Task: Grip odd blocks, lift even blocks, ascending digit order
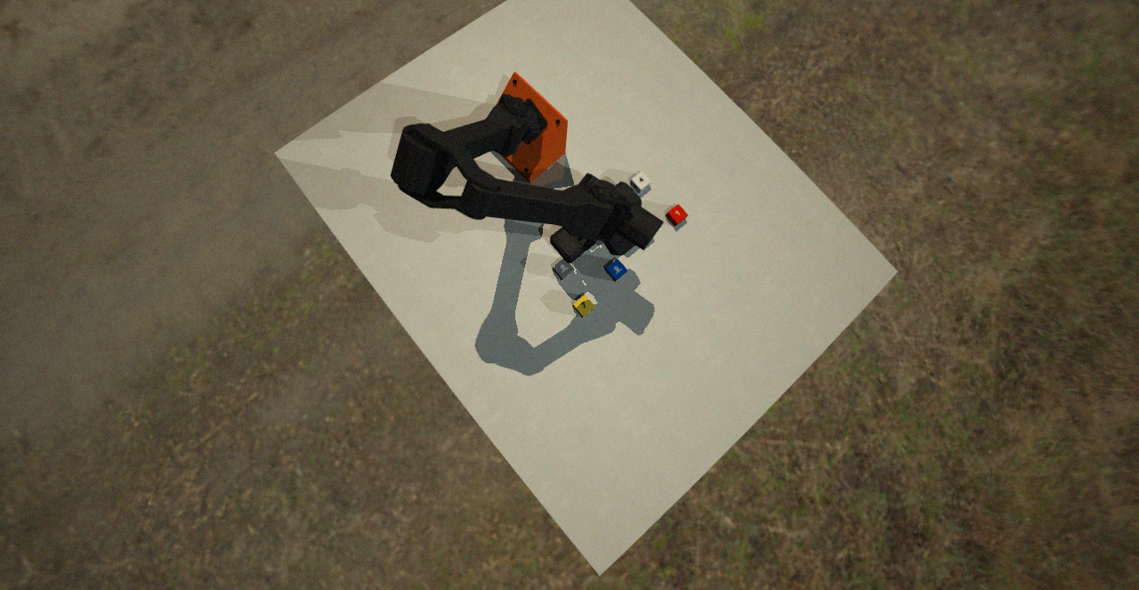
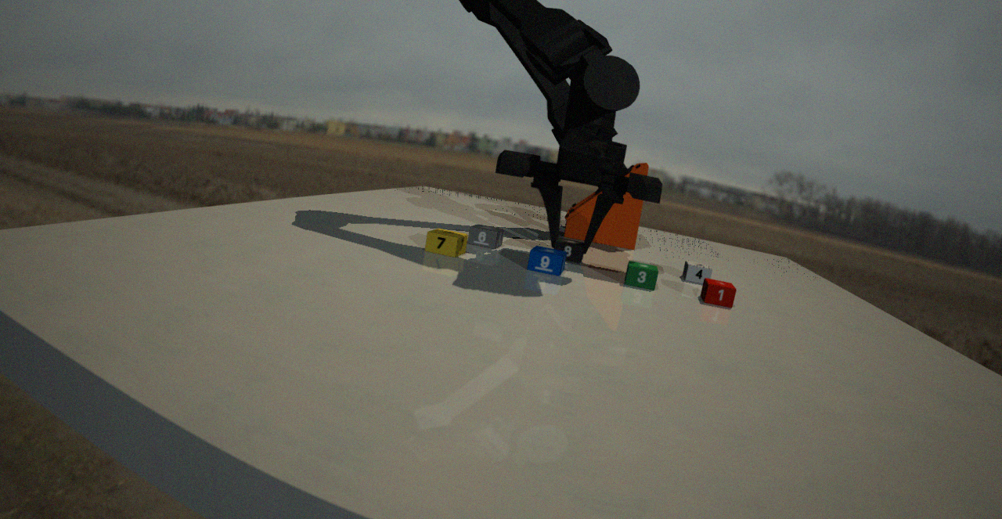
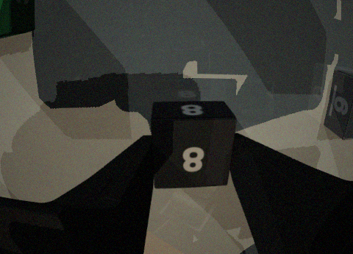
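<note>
My gripper [image 2: 570,251] [image 3: 190,144] is shut on the black 8 block [image 2: 575,250] [image 3: 215,154], one finger on each side. The block is upright, at or very near the table; a small gap beneath cannot be told. The arm hides it in the top view. The red 1 block [image 1: 676,215] [image 2: 718,293], green 3 block [image 2: 641,275] [image 3: 5,15], white 4 block [image 1: 640,181] [image 2: 697,272], grey 6 block [image 1: 562,270] [image 2: 485,236] [image 3: 337,103], yellow 7 block [image 1: 584,307] [image 2: 445,243] and blue 9 block [image 1: 615,270] [image 2: 546,261] stand apart on the table.
The orange base plate [image 1: 549,140] [image 2: 616,218] is behind the gripper. In the exterior view the blue 9 block stands in front of the black block and overlaps its left part. The arm's shadow falls across the grey, yellow and blue blocks' area.
</note>
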Robot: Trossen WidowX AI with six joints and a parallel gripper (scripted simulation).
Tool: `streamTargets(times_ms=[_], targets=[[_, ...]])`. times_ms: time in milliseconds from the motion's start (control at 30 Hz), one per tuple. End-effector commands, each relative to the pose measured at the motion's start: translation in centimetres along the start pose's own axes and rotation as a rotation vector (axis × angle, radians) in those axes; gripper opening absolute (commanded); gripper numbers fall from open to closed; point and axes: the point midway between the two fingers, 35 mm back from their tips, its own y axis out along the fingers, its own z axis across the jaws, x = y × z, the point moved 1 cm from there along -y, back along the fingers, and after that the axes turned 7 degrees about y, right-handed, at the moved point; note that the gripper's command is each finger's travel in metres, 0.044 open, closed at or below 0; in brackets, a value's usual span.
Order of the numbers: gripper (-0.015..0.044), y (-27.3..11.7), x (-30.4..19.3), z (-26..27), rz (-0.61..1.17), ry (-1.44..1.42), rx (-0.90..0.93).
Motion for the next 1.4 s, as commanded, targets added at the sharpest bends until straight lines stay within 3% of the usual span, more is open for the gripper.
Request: streamTargets(times_ms=[0, 600, 1367], targets=[[0.0120, 0.1, -0.1, 0.0, 0.002, -0.008, -0.003], [0.0120, -1.4, -0.1, 0.0, 0.003, -0.008, -0.003], [0.0120, -0.2, -0.1, 0.0, 0.002, -0.008, -0.003]])
